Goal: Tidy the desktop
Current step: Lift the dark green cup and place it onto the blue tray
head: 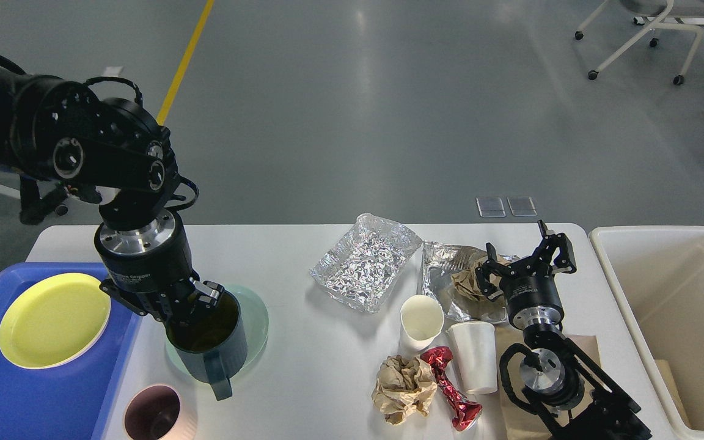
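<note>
left gripper [196, 302] clamped on dark teal mug's [212, 342] rim, bare desktop [321, 354] beside it; right gripper [526, 256] spread open, labels unreadable.

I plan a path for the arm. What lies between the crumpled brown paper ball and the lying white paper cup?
In the head view, a red foil wrapper lies between the paper ball and the lying cup.

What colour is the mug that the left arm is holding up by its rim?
Dark teal mug, gripped at the rim by the left tool; the head view shows it, above the pale green plate.
</note>
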Robot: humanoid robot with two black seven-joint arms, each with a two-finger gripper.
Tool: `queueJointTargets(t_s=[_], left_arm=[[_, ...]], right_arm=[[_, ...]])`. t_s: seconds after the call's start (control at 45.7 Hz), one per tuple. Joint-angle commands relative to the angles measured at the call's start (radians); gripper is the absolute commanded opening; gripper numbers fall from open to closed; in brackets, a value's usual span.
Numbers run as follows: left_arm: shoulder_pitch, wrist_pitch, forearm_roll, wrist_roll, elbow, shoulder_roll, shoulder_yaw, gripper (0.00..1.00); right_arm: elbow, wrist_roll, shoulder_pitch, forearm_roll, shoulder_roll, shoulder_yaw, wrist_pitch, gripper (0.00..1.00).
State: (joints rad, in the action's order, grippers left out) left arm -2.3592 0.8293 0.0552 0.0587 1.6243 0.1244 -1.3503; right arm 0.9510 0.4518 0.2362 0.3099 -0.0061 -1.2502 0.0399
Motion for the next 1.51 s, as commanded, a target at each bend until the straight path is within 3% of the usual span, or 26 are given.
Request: queueJointTargets(t_s=[0.0, 0.153, 0.35, 0.525, 1.007, 1.138, 1.379, 1.488], left_arm=[[-0.107, 0.06, 0.017, -0.029, 0.032, -0.005, -0.047, 0.0], [-0.121, 0.097, 0.017, -0.097, 0.037, -0.011, -0.085, 0.0], [-0.115, 0.102, 0.015, -0.103, 0.025, 0.035, -0.142, 0.0], [-0.091, 0.097, -0.005, -0.086, -0.023, 0.171, -0.213, 0.01], [0.372, 0.123, -0.357, -0.125, -0.432, 0.619, -0.185, 0.02], [0.535, 0.122, -0.481, -0.171, -0.575, 0.742, -0.055, 0.02], [0.938, 0.114, -0.681, -0.376, -0.845, 0.82, 0.25, 0.04], [1.061, 0.114, -0.701, -0.424, -0.945, 0.819, 0.307, 0.05]], right_arm=[[0.0, -0.001, 0.0, 0.0, 0.0, 0.0, 0.001, 1.0], [0.0, 0.001, 0.0, 0.0, 0.0, 0.0, 0.0, 1.0], [0.0, 0.001, -0.002, 0.0, 0.0, 0.0, 0.0, 1.0], [0.0, 0.001, 0.0, 0.0, 0.0, 0.0, 0.0, 1.0], [0.0, 0.001, -0.002, -0.002, 0.0, 0.0, 0.0, 1.0], [0.0, 0.001, -0.002, 0.0, 0.0, 0.0, 0.0, 1.0], [0.0, 0.001, -0.002, -0.002, 0.0, 0.0, 0.0, 1.0], [0.0, 0.001, -0.002, 0.0, 0.0, 0.0, 0.0, 1.0]])
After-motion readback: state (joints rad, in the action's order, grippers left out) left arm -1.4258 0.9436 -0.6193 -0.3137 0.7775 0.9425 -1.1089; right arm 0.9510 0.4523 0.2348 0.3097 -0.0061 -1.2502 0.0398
